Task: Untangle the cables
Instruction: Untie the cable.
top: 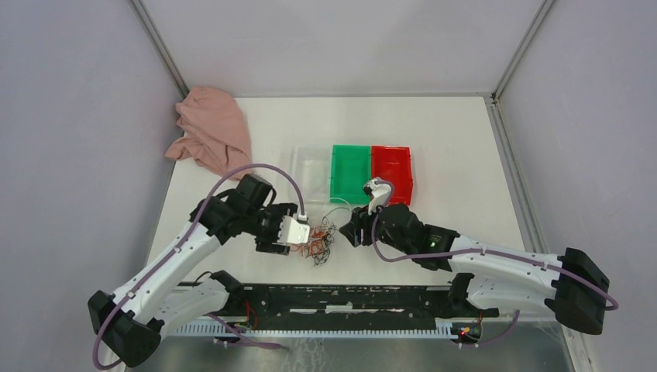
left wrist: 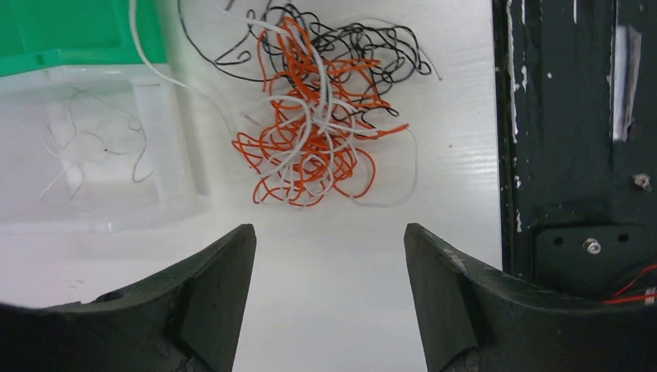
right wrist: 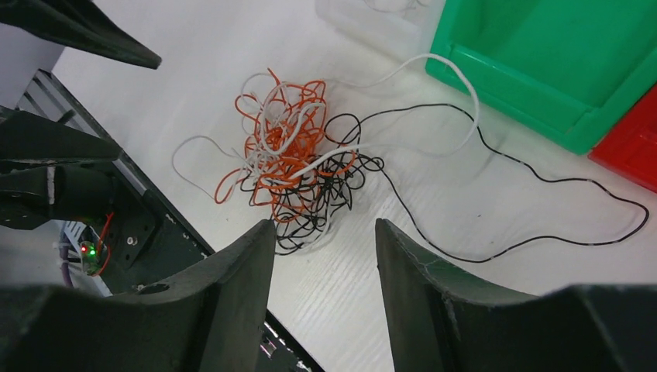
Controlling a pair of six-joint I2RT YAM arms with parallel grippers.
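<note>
My left claw hangs with its fingers spread and nothing between them. The cable wad lies on the table just ahead of that gap, with orange, black and whitish strands knotted together. My right claw faces the wad from the opposite side, likewise spread and empty, with the knot just beyond its tips. I judge both hover above the table and opposed so each can pinch a different strand and draw it out. A long black strand trails loose ahead-right of my right claw, below the green bin. The clear bin, ahead-left of my left claw, holds a few thin strands, probably ones already sorted.
</note>
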